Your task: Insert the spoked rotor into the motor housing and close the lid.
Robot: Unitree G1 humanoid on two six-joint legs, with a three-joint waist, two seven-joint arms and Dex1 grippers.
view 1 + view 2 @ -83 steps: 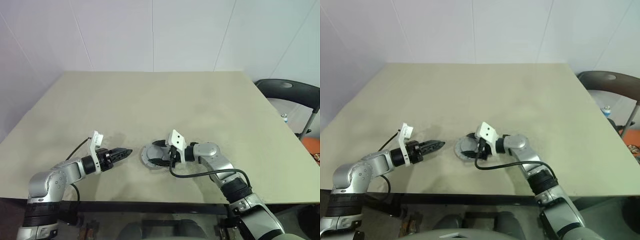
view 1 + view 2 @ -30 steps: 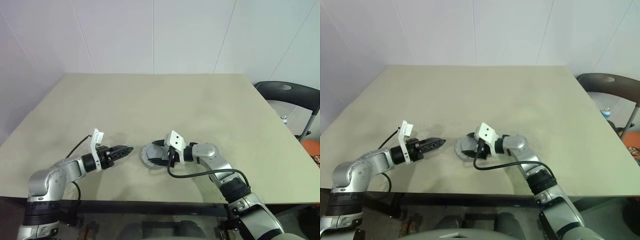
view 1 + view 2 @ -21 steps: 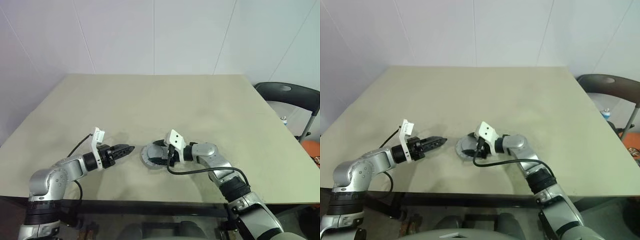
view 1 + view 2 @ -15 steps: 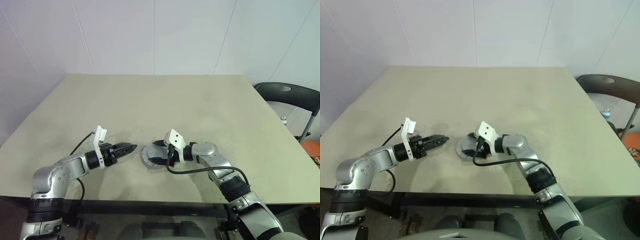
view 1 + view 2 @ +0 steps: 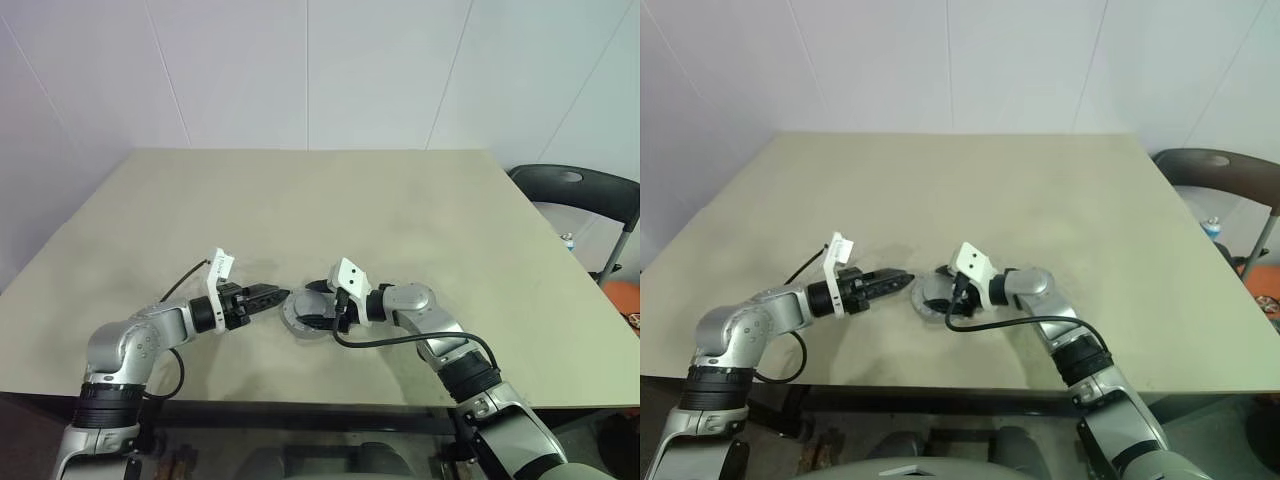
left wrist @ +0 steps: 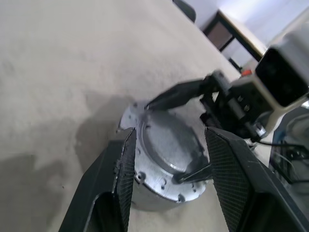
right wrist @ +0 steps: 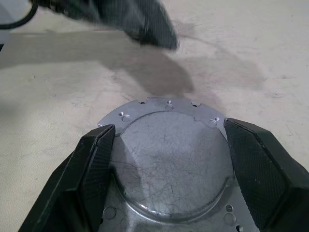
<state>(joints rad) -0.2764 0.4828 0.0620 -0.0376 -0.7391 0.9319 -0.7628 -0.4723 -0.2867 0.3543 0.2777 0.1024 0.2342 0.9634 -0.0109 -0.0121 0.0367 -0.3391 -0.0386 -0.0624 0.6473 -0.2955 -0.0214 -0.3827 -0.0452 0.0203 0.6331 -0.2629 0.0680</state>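
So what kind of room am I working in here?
Probably a plain lab or office test room, not a factory floor. A bare beige table stands against blank white wall panels, a black office chair sits to the right, and the only work item is the grey metal motor assembly.

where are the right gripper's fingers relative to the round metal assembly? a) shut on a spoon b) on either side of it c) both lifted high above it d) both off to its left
b: the right gripper has one black finger on each side of the motor housing.
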